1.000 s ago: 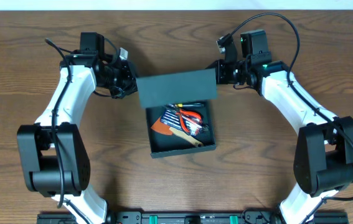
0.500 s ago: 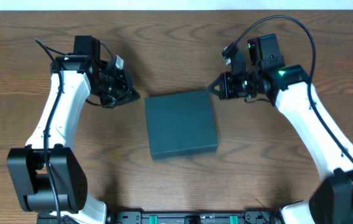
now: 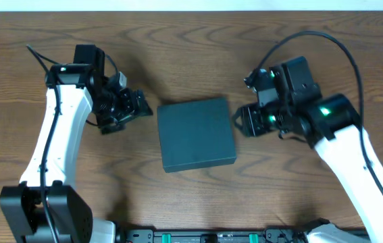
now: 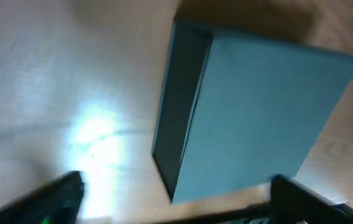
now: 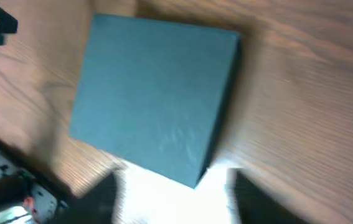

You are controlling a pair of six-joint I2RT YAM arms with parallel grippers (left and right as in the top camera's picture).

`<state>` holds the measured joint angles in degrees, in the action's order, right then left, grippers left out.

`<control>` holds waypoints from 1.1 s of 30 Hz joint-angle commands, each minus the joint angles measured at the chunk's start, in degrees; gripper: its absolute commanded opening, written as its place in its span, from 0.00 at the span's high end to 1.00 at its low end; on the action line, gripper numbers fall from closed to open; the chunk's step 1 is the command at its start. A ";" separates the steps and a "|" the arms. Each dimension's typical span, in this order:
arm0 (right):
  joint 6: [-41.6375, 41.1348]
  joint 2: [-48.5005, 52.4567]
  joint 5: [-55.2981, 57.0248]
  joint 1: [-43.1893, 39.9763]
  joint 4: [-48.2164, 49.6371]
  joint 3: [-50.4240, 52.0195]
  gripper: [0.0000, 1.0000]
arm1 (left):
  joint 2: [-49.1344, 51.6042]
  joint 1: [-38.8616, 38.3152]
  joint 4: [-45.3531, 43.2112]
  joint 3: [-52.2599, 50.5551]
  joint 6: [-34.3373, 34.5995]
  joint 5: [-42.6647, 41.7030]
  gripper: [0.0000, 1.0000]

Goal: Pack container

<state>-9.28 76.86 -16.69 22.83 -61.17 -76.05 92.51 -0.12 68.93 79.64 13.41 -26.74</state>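
The container (image 3: 196, 133) is a dark teal square box lying flat on the wooden table with its lid down, so its contents are hidden. My left gripper (image 3: 142, 108) hovers just off the box's upper left corner, apart from it. In the left wrist view its fingers (image 4: 61, 198) stand wide apart, with only table between them and the container (image 4: 257, 106) ahead. My right gripper (image 3: 238, 121) sits off the box's right side, not touching it. It is open too, with the container (image 5: 151, 93) in front of its blurred fingers (image 5: 266, 199).
A black rail with green parts (image 3: 198, 236) runs along the table's front edge, between the two arm bases. Bare wooden table (image 3: 198, 54) surrounds the box on all sides.
A second ago the lid stood up over the tools, with both grippers shut at its corners. The lid has come down flat; both grippers have opened and drawn back from the box.
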 commanded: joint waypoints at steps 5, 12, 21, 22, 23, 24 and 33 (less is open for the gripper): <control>2.69 -12.09 8.66 0.83 -4.09 0.42 0.01 | -7.02 0.02 5.84 1.03 -0.94 5.11 0.01; 3.08 -29.40 8.92 0.83 -4.66 8.98 0.01 | -23.82 -1.86 8.02 0.83 -1.16 6.84 0.01; -0.55 -47.80 8.96 0.83 -5.51 16.87 0.01 | -45.03 -4.35 14.16 -1.11 -0.24 8.41 0.01; -0.55 -48.85 8.96 0.83 -5.44 16.87 0.01 | -46.84 -4.35 14.78 -1.11 -0.26 8.41 0.01; -0.52 -49.70 8.96 0.83 -5.33 16.87 0.01 | -48.94 -4.35 15.39 -1.11 -0.26 8.41 0.01; -0.52 -50.16 8.96 0.83 -5.31 16.87 0.01 | -50.62 -4.35 15.76 -1.11 -0.26 8.41 0.01; -0.52 -50.34 8.96 0.83 -5.55 16.87 0.01 | -60.28 -4.35 16.11 -1.09 -0.26 8.39 0.01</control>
<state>-8.80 26.57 -8.05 23.11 -66.65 -59.48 33.10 -4.25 85.06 79.09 13.28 -19.05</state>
